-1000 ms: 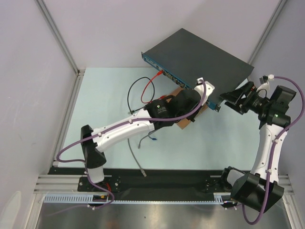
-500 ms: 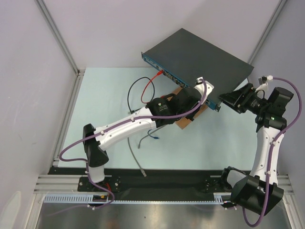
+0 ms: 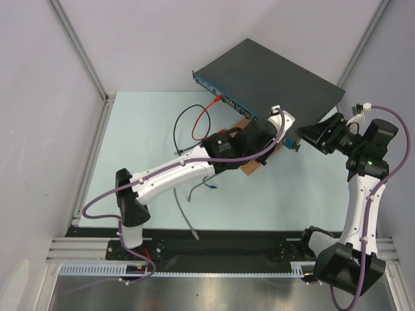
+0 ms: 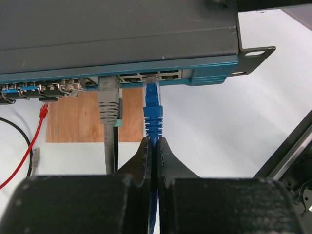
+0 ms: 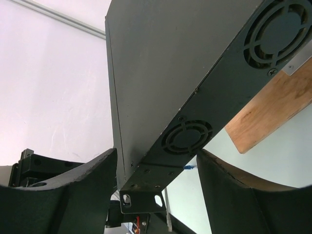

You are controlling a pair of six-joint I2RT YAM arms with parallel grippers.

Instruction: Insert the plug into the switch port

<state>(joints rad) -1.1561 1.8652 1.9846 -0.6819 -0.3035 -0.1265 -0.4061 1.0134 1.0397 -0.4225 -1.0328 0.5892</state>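
Observation:
The switch (image 3: 266, 71) is a flat black box with a blue front strip (image 4: 204, 78) of sockets. It rests on a wooden board (image 4: 83, 117). My left gripper (image 4: 153, 146) is shut on the blue cable just behind the blue plug (image 4: 153, 109). The plug's clear tip sits in a socket near the strip's right end; how deep it goes does not show. A grey plug (image 4: 108, 102) sits in a socket to its left. My right gripper (image 3: 312, 135) is part open around the switch's right end (image 5: 190, 136), one finger over the top face and one under it, next to the mounting bracket (image 5: 144, 197).
Red (image 3: 204, 120) and black (image 3: 178, 126) cables loop on the pale mat left of my left arm. A grey cable (image 3: 185, 214) and a loose blue end (image 3: 209, 186) lie near the front. Frame posts and walls close in both sides.
My right gripper has closed partway around the switch's right corner. My left arm has pushed slightly forward toward the front strip with the blue plug.

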